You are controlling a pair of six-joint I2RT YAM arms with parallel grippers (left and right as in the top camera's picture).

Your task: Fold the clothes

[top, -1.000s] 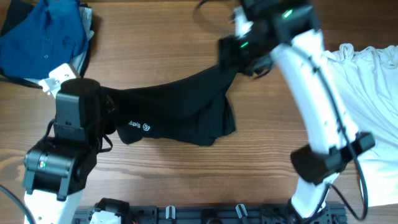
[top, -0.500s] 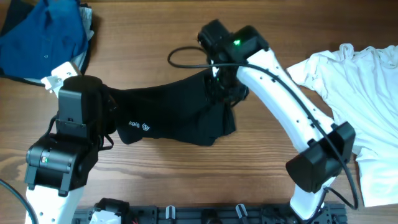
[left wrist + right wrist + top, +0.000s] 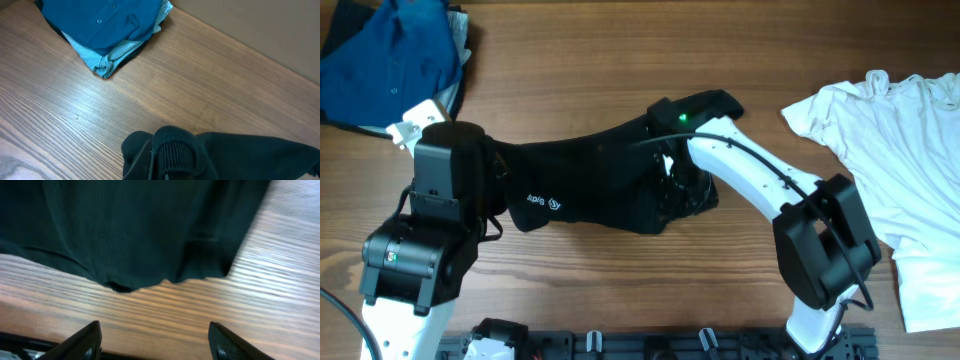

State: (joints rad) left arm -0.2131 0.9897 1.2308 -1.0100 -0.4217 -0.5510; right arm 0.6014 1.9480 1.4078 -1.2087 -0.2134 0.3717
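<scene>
Brown wood-grain bench [image 3: 580, 50] under even light, plain beige wall [image 3: 260, 30] beyond its far edge; black T-shirt [image 3: 590, 185] at mid-bench between two arms.

Streaked grain running along the length of the bench. Shirt lying crumpled in a band across the middle, small white logo [image 3: 545, 203] upward near the left end. Left end gathered and clamped in the closed left gripper [image 3: 495, 182], ribbed collar bunched at the bottom of the left wrist view. Opposite, right gripper [image 3: 157, 342] spread wide, fingers [image 3: 87, 345] hovering over the wood just beside the shirt's hem, holding nothing. At the far left corner, blue buttoned shirt [image 3: 390, 55] heaped on a paler blue cloth [image 3: 107, 57]. Along the right edge, white T-shirt [image 3: 890, 130] rumpled, well apart from the black one.
</scene>
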